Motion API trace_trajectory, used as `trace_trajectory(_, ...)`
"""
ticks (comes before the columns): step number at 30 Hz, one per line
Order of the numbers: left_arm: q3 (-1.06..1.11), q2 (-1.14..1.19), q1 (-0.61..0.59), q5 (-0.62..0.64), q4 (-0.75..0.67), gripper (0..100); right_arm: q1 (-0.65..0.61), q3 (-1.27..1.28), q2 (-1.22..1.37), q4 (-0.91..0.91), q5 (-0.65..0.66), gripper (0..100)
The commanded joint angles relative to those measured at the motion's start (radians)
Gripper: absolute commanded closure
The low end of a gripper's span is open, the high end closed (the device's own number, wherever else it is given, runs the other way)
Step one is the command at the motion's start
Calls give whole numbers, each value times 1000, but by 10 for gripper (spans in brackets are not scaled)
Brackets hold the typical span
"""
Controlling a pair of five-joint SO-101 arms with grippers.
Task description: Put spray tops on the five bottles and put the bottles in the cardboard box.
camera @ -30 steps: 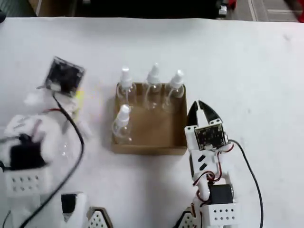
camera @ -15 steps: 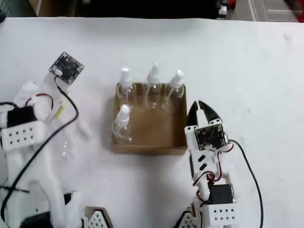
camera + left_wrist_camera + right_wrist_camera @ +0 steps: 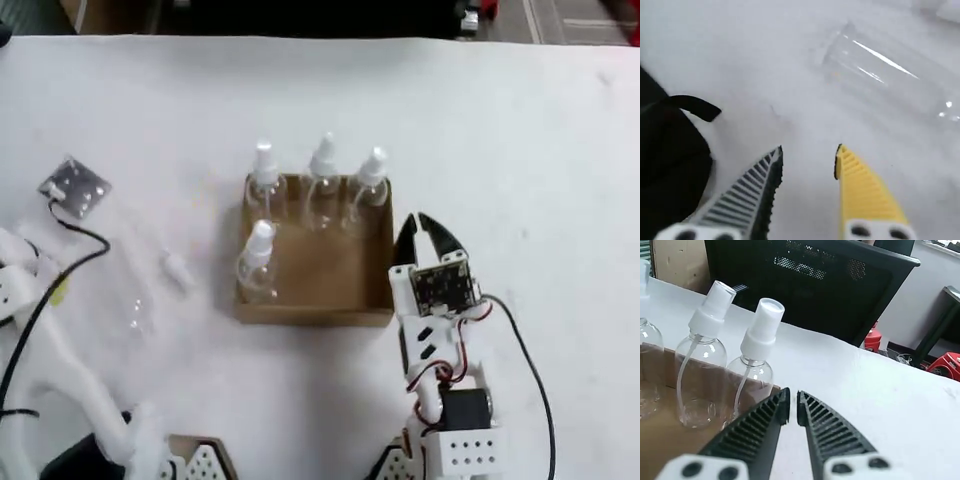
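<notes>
Hanging low over the table (image 3: 500, 120) well left of the cardboard box (image 3: 310, 312), my left pincer (image 3: 809, 156) is partly open, gripping nothing — its wrist view shows a clear bottle (image 3: 885, 75) lying on its side. My right pincer (image 3: 792, 404) sits beside the box's right wall, nearly closed, empty. Four spray-topped bottles (image 3: 322, 195) stand inside the box.
</notes>
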Motion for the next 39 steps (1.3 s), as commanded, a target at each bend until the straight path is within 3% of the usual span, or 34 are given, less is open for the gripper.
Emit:
trace_trajectory(1,-46,-47,-12,-25,66,839,-47,12,1,24,12,981)
trace_trajectory(6,-44,-53,13,-48,78,836,-56,12,1,36,12,981)
trace_trajectory(9,-41,-74,38,-247,141,838,-61,12,1,36,12,981)
trace_trajectory(11,-38,-114,70,-265,133,838,-61,12,1,38,12,981)
trace_trajectory(14,-34,-157,122,-196,41,835,-58,12,1,38,12,981)
trace_trajectory(19,100,-160,246,112,-226,834,-54,12,1,38,12,981)
trace_trajectory(21,178,-170,285,155,-285,834,-54,12,1,38,12,981)
trace_trajectory(23,193,-203,292,38,-216,834,-53,12,1,38,12,981)
trace_trajectory(27,169,-354,263,-440,183,801,-53,12,1,35,14,981)
trace_trajectory(29,161,-430,265,-460,273,760,-53,12,1,31,52,981)
trace_trajectory(32,189,-498,263,-404,206,737,-54,12,1,33,97,981)
trace_trajectory(39,442,-503,266,-471,15,722,-56,12,1,35,97,981)
